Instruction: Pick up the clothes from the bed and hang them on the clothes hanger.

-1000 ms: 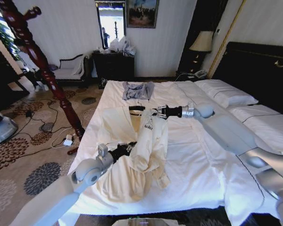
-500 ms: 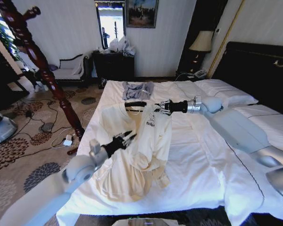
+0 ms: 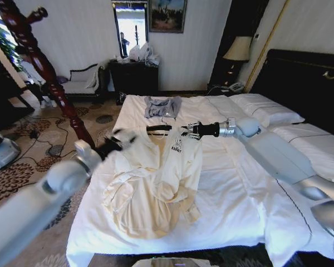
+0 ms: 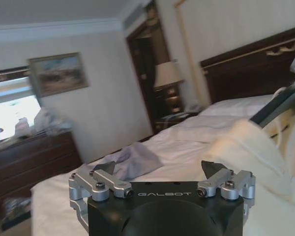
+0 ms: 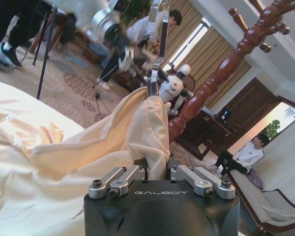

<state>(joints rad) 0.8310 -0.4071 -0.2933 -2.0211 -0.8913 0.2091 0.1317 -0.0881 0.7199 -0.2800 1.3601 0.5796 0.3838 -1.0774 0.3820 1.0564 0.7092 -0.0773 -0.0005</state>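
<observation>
Cream clothes (image 3: 156,183) lying mostly on the bed (image 3: 239,183), near its left side, collar end lifted and the rest sagging down into a rumpled heap on the sheet. Long axis running from the raised collar back toward the near side of the bed. Collar strung on a dark hanger bar (image 3: 158,128), hook poking up in the right wrist view.

Right pincer (image 3: 188,130) reaching in from the right, pressed together on a fold of cream cloth right at the collar, so pinching the clothes up there. Clear as day in the right wrist view (image 5: 157,173), cloth bunched between the fingers.

Left pincer (image 3: 118,139) hanging off the clothes' left shoulder, near the bed's left edge, just beside the fabric. Spread wide in the left wrist view (image 4: 162,179), nothing in it, cream cloth only off to one side.

Stand (image 3: 42,67) well apart from the clothes, on the carpet off the bed's left side, leaning across the upper left of the head view. So: clothes need to go left and up from where the right pincer grips them. Left arm the nearer one to the stand by a lot, right arm stretched across the bed. Guessing the trailing hem and sleeves get awkward once lifted, plenty of loose cloth to drag.
</observation>
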